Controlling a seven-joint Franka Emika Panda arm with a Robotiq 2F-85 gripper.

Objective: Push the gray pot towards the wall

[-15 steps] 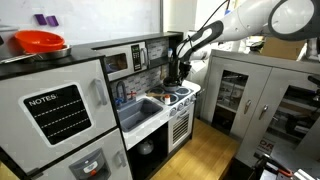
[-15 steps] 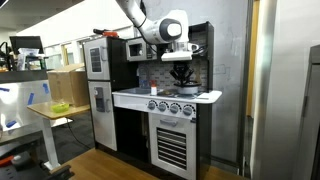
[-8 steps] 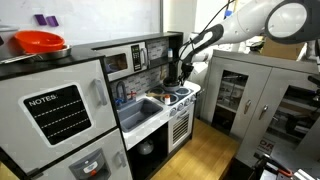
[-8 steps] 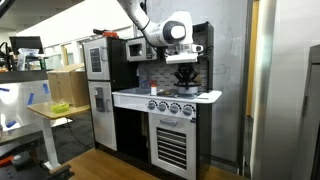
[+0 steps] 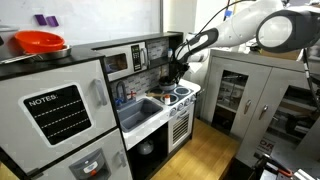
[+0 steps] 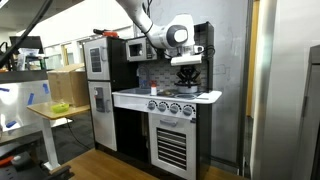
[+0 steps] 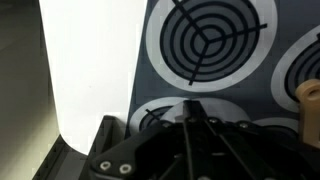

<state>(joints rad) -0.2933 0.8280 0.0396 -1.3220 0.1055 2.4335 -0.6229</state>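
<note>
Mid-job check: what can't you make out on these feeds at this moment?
- Tan object: cut off by the wrist view's right edge.

We count four stove burners in the wrist view, and one red bowl and one robot arm in an exterior view.
</note>
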